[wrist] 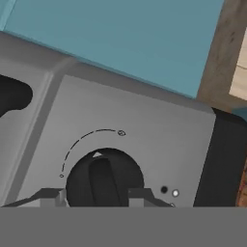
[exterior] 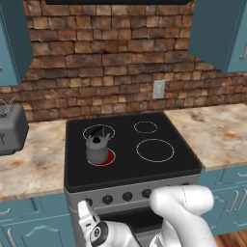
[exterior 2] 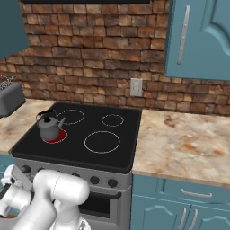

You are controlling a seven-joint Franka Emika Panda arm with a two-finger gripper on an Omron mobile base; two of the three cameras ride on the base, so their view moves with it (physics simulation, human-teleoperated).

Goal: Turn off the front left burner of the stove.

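Note:
The stove [exterior: 130,166] [exterior 2: 90,128] has a flat black glass top. Its front left burner [exterior: 110,157] [exterior 2: 61,136] glows red under a small grey kettle [exterior: 97,147] [exterior 2: 48,127]. My gripper [exterior: 85,211] [exterior 2: 13,174] is low at the stove's front panel, at the leftmost black knob [exterior: 89,202] [wrist: 103,181]. In the hand view that knob sits close in front, between my fingertips [wrist: 53,197], which stand either side of its disc, clear of the raised ridge. The gripper [wrist: 96,197] is open. A white pointer on the knob points up along a dashed arc.
Five more knobs [exterior: 127,196] run along the panel to the right. A grey toaster [exterior: 9,128] [exterior 2: 9,99] stands on the left counter. Marble counter [exterior 2: 184,143] lies to the right, with blue cabinet doors [exterior: 29,231] below and blue wall cabinets above.

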